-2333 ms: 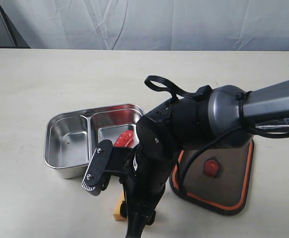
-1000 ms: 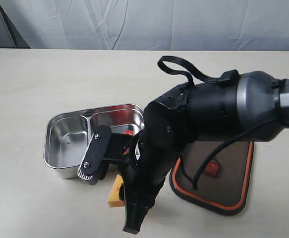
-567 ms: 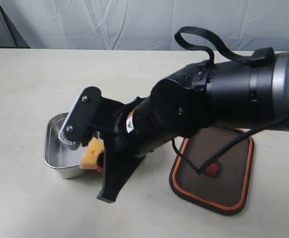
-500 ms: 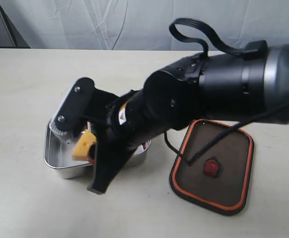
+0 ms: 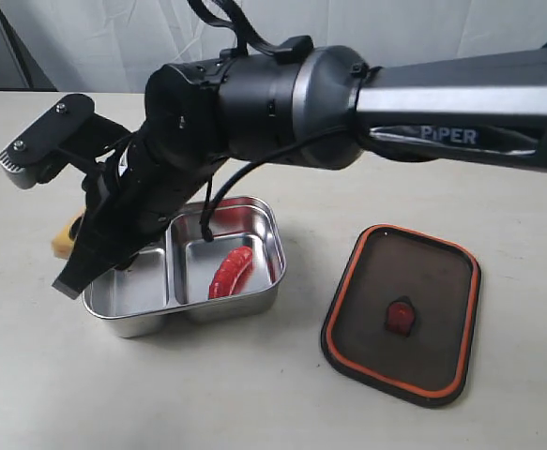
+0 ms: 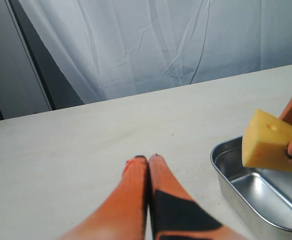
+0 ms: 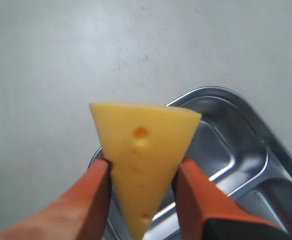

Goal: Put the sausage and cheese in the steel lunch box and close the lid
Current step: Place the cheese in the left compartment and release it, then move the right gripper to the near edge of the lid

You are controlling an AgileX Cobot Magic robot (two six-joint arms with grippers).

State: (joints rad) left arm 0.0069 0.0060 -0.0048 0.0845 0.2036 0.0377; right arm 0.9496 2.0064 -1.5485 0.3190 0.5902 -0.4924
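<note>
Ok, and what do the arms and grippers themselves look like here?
The right arm has bulky, glossy black joints and a grey link lettered PiPER; a flat black cable loops over the wrist. The right gripper has orange inner faces and black outer shells with screws. The left gripper has orange fingers, one with a black patch. The left arm itself is unseen.

A pale cream table (image 5: 57, 394) is seen bearing two things directly. The steel lunch box (image 5: 151, 322) is set uncovered on it. The lid (image 5: 433, 281) is laid flat to the box's right, apart from it, with its orange seal turned upward.
</note>
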